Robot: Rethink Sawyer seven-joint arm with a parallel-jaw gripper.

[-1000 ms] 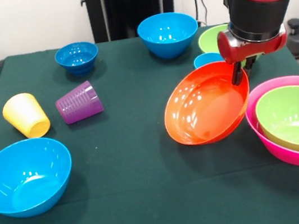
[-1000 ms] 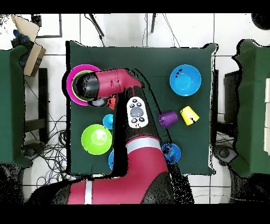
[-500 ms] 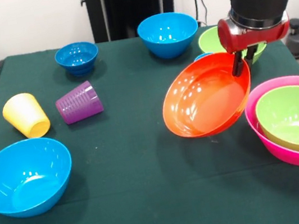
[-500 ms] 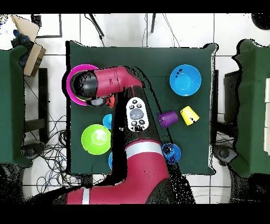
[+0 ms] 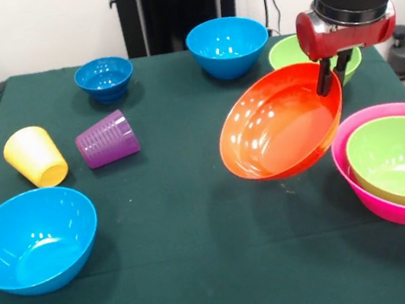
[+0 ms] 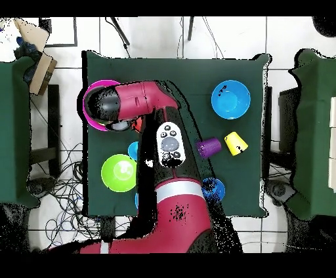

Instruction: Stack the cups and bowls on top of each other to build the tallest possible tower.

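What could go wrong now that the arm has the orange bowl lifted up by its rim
The gripper pinches the orange bowl only at its rim, and the bowl hangs tilted, so it could slip or swing loose. Its lower edge hangs close to the pink bowl holding a green bowl; a careless move might knock that pair. If released while tilted, it may land askew instead of nesting.
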